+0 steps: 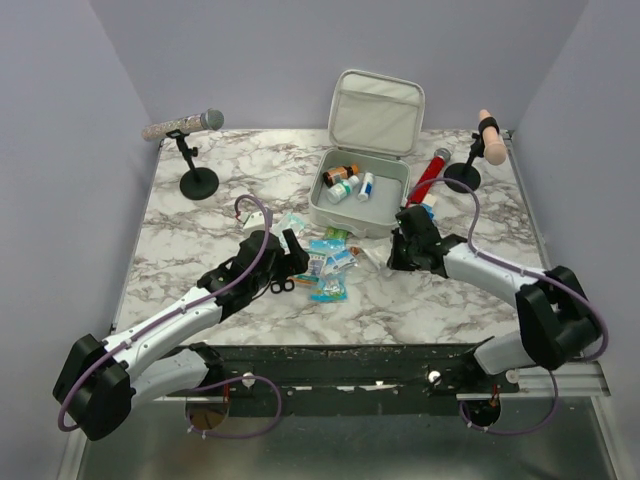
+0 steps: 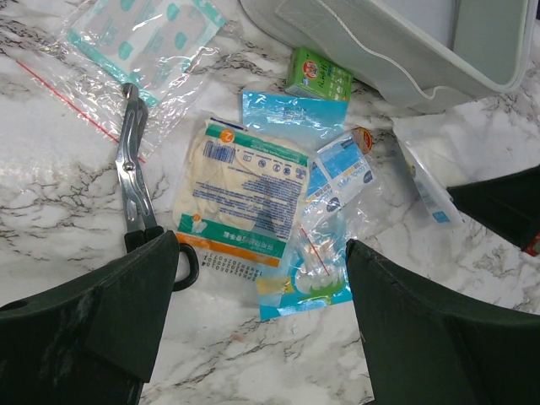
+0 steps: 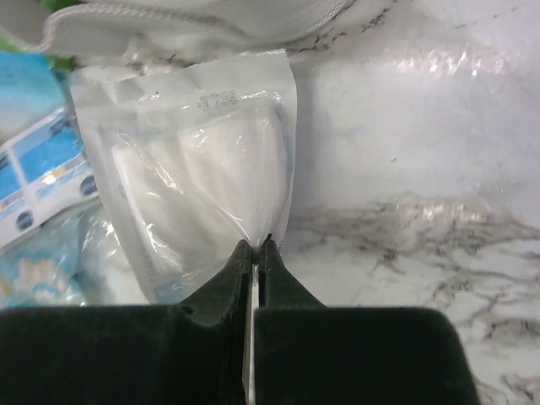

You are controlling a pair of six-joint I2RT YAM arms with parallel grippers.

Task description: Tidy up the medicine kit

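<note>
right tool pinching clear pouch | left tool wide open

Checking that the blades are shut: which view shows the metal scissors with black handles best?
Left wrist: the metal scissors with black handles lie close up, blades closed. Top external shows them small beside the left hand; right wrist shows none of them.

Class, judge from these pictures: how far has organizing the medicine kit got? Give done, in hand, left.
Done: the medicine kit lies open with bottles inside. In hand: the right fingers pinch a clear packet by its corner; the left fingers hover open. Left: scissors, plasters, cream packet, green box outside.
</note>
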